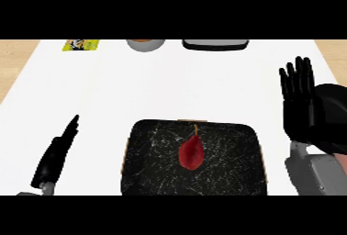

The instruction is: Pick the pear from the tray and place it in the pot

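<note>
The white tabletop point(169, 87) carries a dark tray point(146, 176) right in front of me, with the red pear point(192, 152) lying at its middle. My right hand point(298, 103) stands open, fingers up; my left hand point(58, 153) lies straight, both holding nothing

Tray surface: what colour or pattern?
Black with fine white marbled streaks, seen in the head view: tray.

The scene is evenly and brightly lit; the white counter point(169, 78) is rendered almost without shading. No cast shadows are observed. Soft blur is noted throughout. Faint pale streaks are seen on the dark tray point(230, 170) at six o'clock.
</note>
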Robot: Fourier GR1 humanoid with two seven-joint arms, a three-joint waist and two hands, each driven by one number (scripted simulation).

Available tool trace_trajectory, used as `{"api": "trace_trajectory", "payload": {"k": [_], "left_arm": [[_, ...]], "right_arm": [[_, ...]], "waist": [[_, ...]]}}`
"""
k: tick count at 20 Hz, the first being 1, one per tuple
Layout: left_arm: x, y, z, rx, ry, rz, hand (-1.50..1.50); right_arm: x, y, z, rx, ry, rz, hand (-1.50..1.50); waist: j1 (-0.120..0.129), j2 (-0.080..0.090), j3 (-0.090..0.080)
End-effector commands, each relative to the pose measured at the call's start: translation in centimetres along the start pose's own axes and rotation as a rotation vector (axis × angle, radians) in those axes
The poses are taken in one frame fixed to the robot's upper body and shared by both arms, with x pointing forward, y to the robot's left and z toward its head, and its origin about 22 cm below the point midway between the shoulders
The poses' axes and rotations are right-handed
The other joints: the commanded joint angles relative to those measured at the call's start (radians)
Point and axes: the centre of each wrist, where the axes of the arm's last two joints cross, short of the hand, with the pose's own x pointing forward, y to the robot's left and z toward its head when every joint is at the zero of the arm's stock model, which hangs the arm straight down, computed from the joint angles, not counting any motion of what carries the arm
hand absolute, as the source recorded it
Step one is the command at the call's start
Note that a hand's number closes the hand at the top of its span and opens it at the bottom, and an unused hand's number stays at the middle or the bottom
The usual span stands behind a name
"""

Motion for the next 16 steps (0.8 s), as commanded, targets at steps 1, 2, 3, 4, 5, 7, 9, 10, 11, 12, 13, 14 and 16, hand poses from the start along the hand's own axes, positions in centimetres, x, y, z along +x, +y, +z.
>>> {"api": "trace_trajectory", "payload": {"k": [1,2,3,4,5,7,9,10,11,12,13,14,16], "left_arm": [[2.7,-0.7,0.5,-0.009,-0.047,0.06,0.0],[4.1,-0.7,0.0,-0.018,-0.103,0.105,0.0],[5.4,-0.7,-0.9,-0.043,-0.154,0.144,0.0],[7.2,-2.8,-0.9,-0.057,-0.196,0.216,0.0],[8.7,-2.4,-1.1,-0.066,-0.25,0.262,0.0],[7.6,-3.0,-0.9,-0.093,-0.212,0.232,0.0],[9.0,-4.4,-0.5,-0.093,-0.224,0.374,0.0],[9.5,-5.1,-0.2,-0.113,-0.23,0.381,0.0],[10.8,-3.2,-0.8,-0.095,-0.245,0.382,0.0],[11.1,-3.2,-0.4,-0.094,-0.236,0.397,0.0],[11.1,-2.4,-0.3,-0.099,-0.232,0.412,0.0],[11.1,-2.8,0.2,-0.095,-0.248,0.396,0.0],[11.5,-3.3,0.6,-0.09,-0.236,0.398,0.0]], "right_arm": [[-0.8,3.5,-0.6,0.087,0.054,-0.015,-1.5],[-1.9,5.9,1.1,0.186,0.091,-0.037,-1.5],[-1.1,7.1,0.0,0.3,0.152,-0.029,-1.5],[-1.9,9.1,1.5,0.377,0.193,-0.053,-1.5],[-2.1,10.7,1.6,0.448,0.247,-0.058,-1.5],[0.0,4.9,-1.3,0.57,0.014,0.5,-1.5],[-3.8,5.2,2.1,0.306,0.036,0.544,-1.5],[-3.7,6.3,2.5,0.298,-0.069,0.556,-1.5],[-4.1,7.5,4.0,0.355,-0.117,0.554,-1.5],[-3.2,7.9,5.3,0.354,-0.167,0.539,-1.5],[-2.5,8.8,5.9,0.392,-0.206,0.542,-1.5],[-2.1,8.0,7.8,0.437,-0.201,0.56,-1.5],[1.0,7.5,8.0,0.444,-0.189,0.622,-1.5]], "waist": [[-0.001,-0.007,-0.003],[0.01,-0.008,-0.003],[0.019,-0.006,-0.005],[0.019,-0.008,-0.005],[0.038,-0.006,-0.006],[0.048,-0.044,-0.063],[-0.009,-0.018,-0.01],[-0.013,-0.018,-0.007],[-0.014,-0.016,-0.005],[-0.026,-0.021,-0.005],[-0.022,-0.019,-0.005],[-0.03,-0.02,-0.005],[-0.034,-0.019,-0.005]]}}
